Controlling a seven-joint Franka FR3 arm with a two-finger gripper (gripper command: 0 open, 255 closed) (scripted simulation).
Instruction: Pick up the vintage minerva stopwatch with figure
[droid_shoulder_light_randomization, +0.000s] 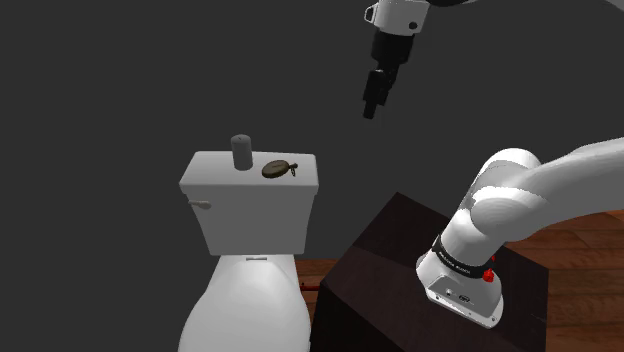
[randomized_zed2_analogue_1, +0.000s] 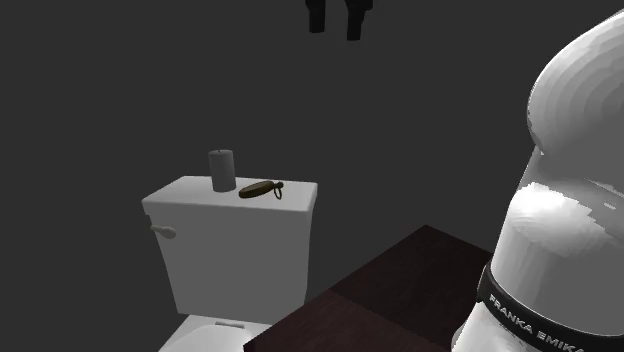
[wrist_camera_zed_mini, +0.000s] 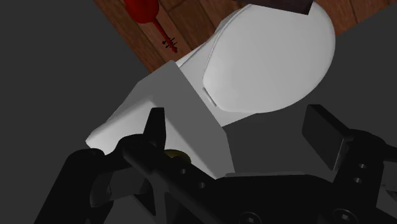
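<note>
Lying flat on the white tank lid (droid_shoulder_light_randomization: 215, 178) of the toilet, the stopwatch (droid_shoulder_light_randomization: 279, 169) is a small dark brown round thing with a little ring at one end. It sits far below the hand and off to one side of it, and nothing touches it. The hand is a black gripper (droid_shoulder_light_randomization: 375, 98) that hangs high in the air in front of the dark grey wall (droid_shoulder_light_randomization: 120, 80) and points down. Its two fingers stand apart, so it is open, and there is nothing between them. In the wrist view a tiny brown bit of the stopwatch (wrist_camera_zed_mini: 175, 153) peeks out right beside one black finger (wrist_camera_zed_mini: 156, 127). A short grey cylinder (droid_shoulder_light_randomization: 241, 152) stands up on the same lid, near the stopwatch but not touching it, on the side away from the hand. Under the lid is the white tank (droid_shoulder_light_randomization: 255, 225), with a small flush handle (droid_shoulder_light_randomization: 201, 204) on the end far from the hand. Lower down, the toilet cover (droid_shoulder_light_randomization: 245, 305) is shut. The arm's dark box stand (droid_shoulder_light_randomization: 380, 270) is beside the toilet, under the hand's side. The wood floor (wrist_camera_zed_mini: 191, 19) shows past the toilet, and a red thing (wrist_camera_zed_mini: 143, 9) with a thin neck lies on it.
</note>
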